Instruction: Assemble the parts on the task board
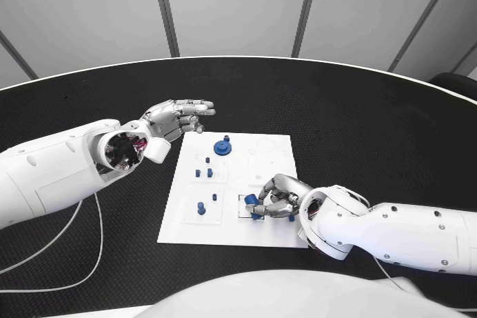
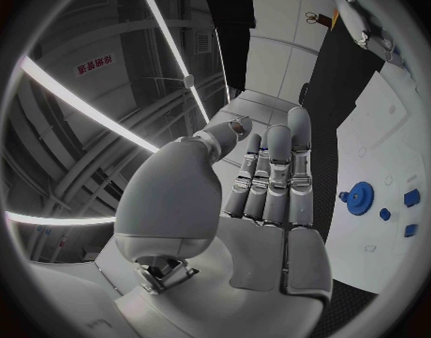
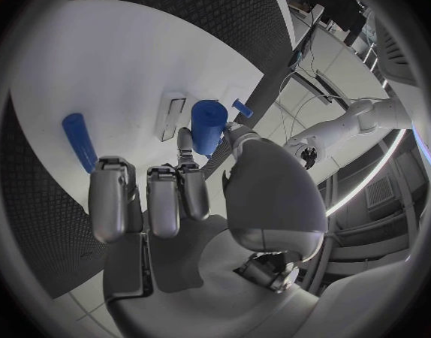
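Fingers of the left hand are spreading loosely, holding nothing, hovering off the task board's eleven o'clock corner. A blue gear is sitting near twelve o'clock. At five o'clock, the right hand is pinching a blue cylinder, its long axis tilted over the board. A blue peg is standing upright beside it.
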Available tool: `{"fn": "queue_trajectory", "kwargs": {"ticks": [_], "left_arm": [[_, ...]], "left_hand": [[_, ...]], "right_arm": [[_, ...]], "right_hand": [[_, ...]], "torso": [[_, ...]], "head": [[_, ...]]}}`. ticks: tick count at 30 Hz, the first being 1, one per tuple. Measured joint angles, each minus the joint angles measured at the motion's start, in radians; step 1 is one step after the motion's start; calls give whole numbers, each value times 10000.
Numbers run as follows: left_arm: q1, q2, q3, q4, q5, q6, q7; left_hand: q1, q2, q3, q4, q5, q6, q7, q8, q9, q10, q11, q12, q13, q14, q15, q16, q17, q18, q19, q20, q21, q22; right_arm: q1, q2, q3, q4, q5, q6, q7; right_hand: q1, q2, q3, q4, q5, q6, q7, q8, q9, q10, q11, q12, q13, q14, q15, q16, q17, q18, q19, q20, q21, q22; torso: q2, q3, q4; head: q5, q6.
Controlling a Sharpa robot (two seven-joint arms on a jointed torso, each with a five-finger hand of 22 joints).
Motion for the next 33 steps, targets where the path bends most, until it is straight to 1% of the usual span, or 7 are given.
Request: {"fn": "queue_trajectory", "kwargs": {"ticks": [4, 11, 15, 16, 20, 24, 33], "left_arm": [[0, 5, 0, -1, 0, -4, -4], [1, 1, 0, -4, 0, -10, -12], [1, -3, 0, 0, 0, -9, -15], [1, -5, 0, 1, 0, -9, -16], [2, -11, 0, 6, 0, -14, -19], [2, -23, 0, 11, 0, -21, -20], [3, -43, 0, 12, 0, -33, -23]], "left_hand": [[0, 0, 28, 28, 0, 0, 0, 0, 1, 0, 0, 0, 0, 0, 0, 0, -9, 1, 0, 0, 0, 0], [0, 0, 28, 28, 0, 0, 0, 0, 1, 0, 0, 0, 1, 0, 0, 0, -9, 0, 0, 0, 0, 1], [0, 0, 28, 28, 0, 0, 0, 0, 1, 0, 0, 0, 1, 0, 0, 0, -8, 0, 0, 0, 0, 1], [0, 0, 28, 28, 0, 1, 0, 0, 1, 0, 0, 0, 1, 0, 0, 0, -8, 0, 0, 0, 0, 1], [0, 0, 28, 28, 0, 1, 0, 0, 1, 0, 0, 0, 1, 0, 0, 0, -8, 0, 0, 0, 0, 2], [0, 0, 28, 28, 0, 1, 0, 0, 2, 0, 0, 0, 2, 0, 0, 0, -8, 0, 0, 0, 0, 2], [0, 0, 28, 28, 0, 1, 0, 0, 2, 1, 0, 0, 2, 0, 0, 0, -7, 0, 0, 0, 0, 3]], "right_arm": [[3, 266, 3, -241, 44, 72, 19], [4, 474, 8, -486, 66, 119, 26], [5, 535, 10, -549, 69, 130, 26], [5, 547, 10, -558, 69, 130, 28], [5, 588, 12, -590, 70, 161, 7], [6, 585, 12, -618, 71, 220, -57], [7, 507, 12, -648, 71, 249, -156]], "right_hand": [[-228, 94, 0, 0, -50, 41, -39, 7, 30, 7, -7, 0, 0, -36, -37, 0, 0, 0, 39, -38, 0, 0], [-390, 78, 0, 0, -88, 181, -146, 71, 73, 8, -8, 0, -1, -38, -39, 40, -1, 0, 17, -60, 59, 0], [-663, 68, -20, 14, -159, 373, -336, 190, 172, 15, -85, -34, -2, -7, -70, 40, -1, 0, 2, -74, 59, 0], [-801, 63, -94, 13, -165, 480, -444, 274, 233, 15, -85, -39, -2, -30, -95, 40, -1, 2, 2, -74, 59, 0], [-1101, 78, -344, 4, -762, 655, -586, 397, 376, 13, -159, -40, -2, -27, -156, 39, -2, 1, 7, -142, 59, 0], [-1321, 120, -576, 21, -1197, 615, -548, 497, 457, 12, -160, -40, -3, -28, -156, 39, -2, 1, 2, -147, 58, 0], [-1506, 118, -821, 15, -1408, 575, -588, 549, 533, 13, -158, -40, -3, -28, -156, 39, -3, 1, 2, -146, 58, 0]], "torso": [[13, -4, 6], [14, -1, 10], [14, 8, 5], [14, 10, 4], [13, 12, 3], [13, 12, 4], [10, 13, -3]], "head": [[20, 17], [68, 13], [97, 9], [99, 9], [105, 9], [107, 11], [123, 1]]}}
